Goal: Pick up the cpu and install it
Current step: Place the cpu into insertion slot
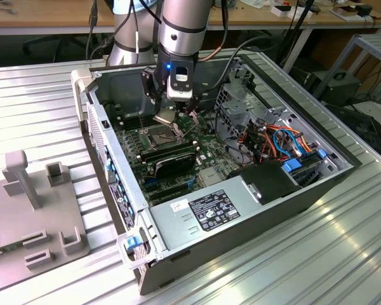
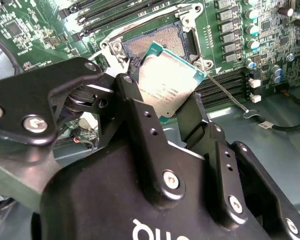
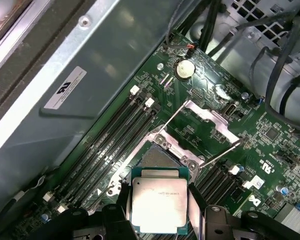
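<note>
The cpu [image 3: 159, 199], a square chip with a silver lid and green edge, is held flat between my black fingers [image 3: 196, 205]. My gripper [image 2: 162, 107] is shut on the cpu [image 2: 169, 82] in both wrist views. It hangs just above the open socket [image 3: 157, 159] on the green motherboard, whose metal retention frame [image 3: 202, 120] is flipped up. In the exterior view my gripper [image 1: 167, 114] hovers with the cpu [image 1: 165, 116] over the socket [image 1: 160, 135] inside the open computer case [image 1: 178, 210].
Memory slots [image 3: 112, 135] flank the socket. A thin lever [image 3: 217, 156] sticks out beside it. Drive cages and bundled cables [image 1: 273, 140] fill the case on the exterior view's right. A grey fixture [image 1: 32, 210] stands on the ribbed metal table at the exterior view's left.
</note>
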Robot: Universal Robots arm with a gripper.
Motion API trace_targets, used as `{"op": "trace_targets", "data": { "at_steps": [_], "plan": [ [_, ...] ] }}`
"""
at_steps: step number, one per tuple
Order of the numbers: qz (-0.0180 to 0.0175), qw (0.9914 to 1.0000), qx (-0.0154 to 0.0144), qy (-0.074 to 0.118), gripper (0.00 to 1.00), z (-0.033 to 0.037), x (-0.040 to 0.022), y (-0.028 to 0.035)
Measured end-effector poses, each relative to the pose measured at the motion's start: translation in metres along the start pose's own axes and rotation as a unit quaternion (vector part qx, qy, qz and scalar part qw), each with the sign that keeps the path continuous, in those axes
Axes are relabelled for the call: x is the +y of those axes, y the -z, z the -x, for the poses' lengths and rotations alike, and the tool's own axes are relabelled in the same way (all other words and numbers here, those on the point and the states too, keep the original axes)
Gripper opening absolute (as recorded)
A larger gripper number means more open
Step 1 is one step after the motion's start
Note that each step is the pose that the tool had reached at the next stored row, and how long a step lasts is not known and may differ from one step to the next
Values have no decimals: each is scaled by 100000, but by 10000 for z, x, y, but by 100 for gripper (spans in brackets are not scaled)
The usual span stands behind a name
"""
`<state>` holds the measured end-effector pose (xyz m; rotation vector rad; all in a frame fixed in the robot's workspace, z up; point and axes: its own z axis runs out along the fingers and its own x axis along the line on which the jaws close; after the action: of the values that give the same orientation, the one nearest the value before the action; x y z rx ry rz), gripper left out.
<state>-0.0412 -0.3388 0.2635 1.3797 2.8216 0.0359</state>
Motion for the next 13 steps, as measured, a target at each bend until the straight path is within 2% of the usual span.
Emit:
{"op": "trace_targets", "data": {
  "at_steps": [2,3,5,6,8,10,13],
  "plan": [
    [15,99977,-44,-2142,55,0,0,-4],
    [30,99923,-84,-3913,55,0,0,-8],
    [51,99826,-122,-5895,55,0,-1,-13],
    [68,99723,-155,-7440,55,0,-1,-17],
    [84,99563,-197,-9332,55,0,-1,-22],
    [112,99281,-250,-11968,55,0,-1,-30],
    [131,98955,-301,-14418,55,0,-1,-41]
  ]
}}
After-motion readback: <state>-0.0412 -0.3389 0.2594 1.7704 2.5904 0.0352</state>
